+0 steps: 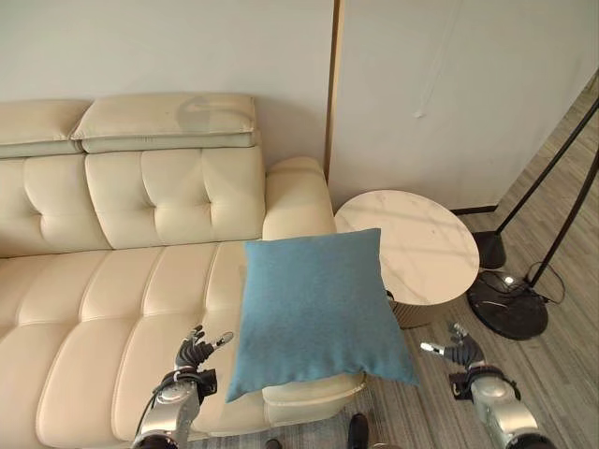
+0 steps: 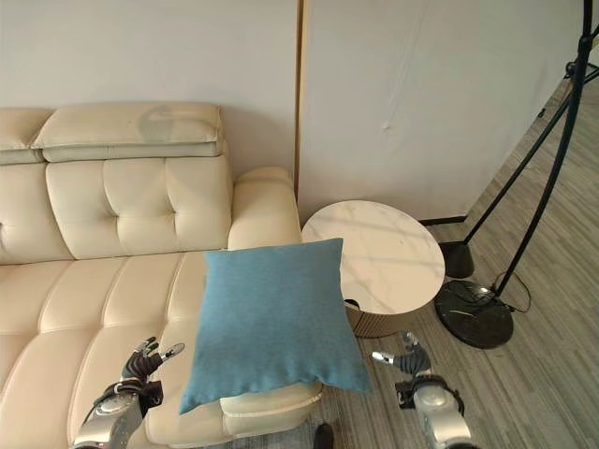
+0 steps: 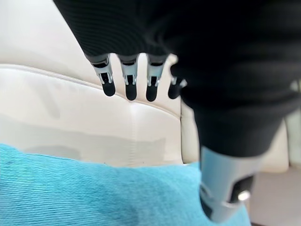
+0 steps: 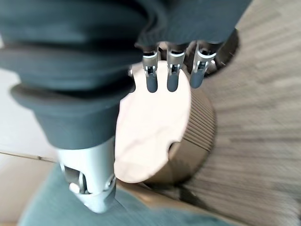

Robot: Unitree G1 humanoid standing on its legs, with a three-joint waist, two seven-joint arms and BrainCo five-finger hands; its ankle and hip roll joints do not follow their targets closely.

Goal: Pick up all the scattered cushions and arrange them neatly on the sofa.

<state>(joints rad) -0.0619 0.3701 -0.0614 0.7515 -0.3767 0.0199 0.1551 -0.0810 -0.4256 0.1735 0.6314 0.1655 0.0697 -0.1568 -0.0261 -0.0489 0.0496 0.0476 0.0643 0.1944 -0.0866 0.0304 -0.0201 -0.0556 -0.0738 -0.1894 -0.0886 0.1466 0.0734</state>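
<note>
While both hands hang apart from it, the scene reads as follows.

Cushion: a square blue woven-fabric cushion point(image 1: 316, 309) is at the near right end of the sofa, tilted, its lower edge over the seat's front right corner and its right corner jutting past the sofa toward the floor; whether it rests there or is in the air cannot be told.

Sofa: a cream tufted leather sofa point(image 1: 112, 281) fills the left of the scene, with a padded headrest point(image 1: 168, 120) at the far side against the wall and a rounded armrest point(image 1: 298, 196) on its right end.

Left hand: the left hand point(image 1: 195, 354) is near the front of the seat, just left of the cushion's lower left corner, fingers point(image 3: 129, 82) straight and spread, holding nothing; no contact with the cushion shows.

Right hand: the right hand point(image 1: 459, 352) is over the grey wood-plank floor point(image 1: 562, 365), right of the cushion and apart from it, fingers point(image 4: 171, 75) relaxed and extended, holding nothing.

Table: a round white marble-topped side table point(image 1: 421, 245) with a ribbed beige base stands just right of the armrest, behind the cushion's upper right corner.

Lamp: a black floor lamp's round base point(image 1: 507, 304) sits on the floor right of the table.
</note>
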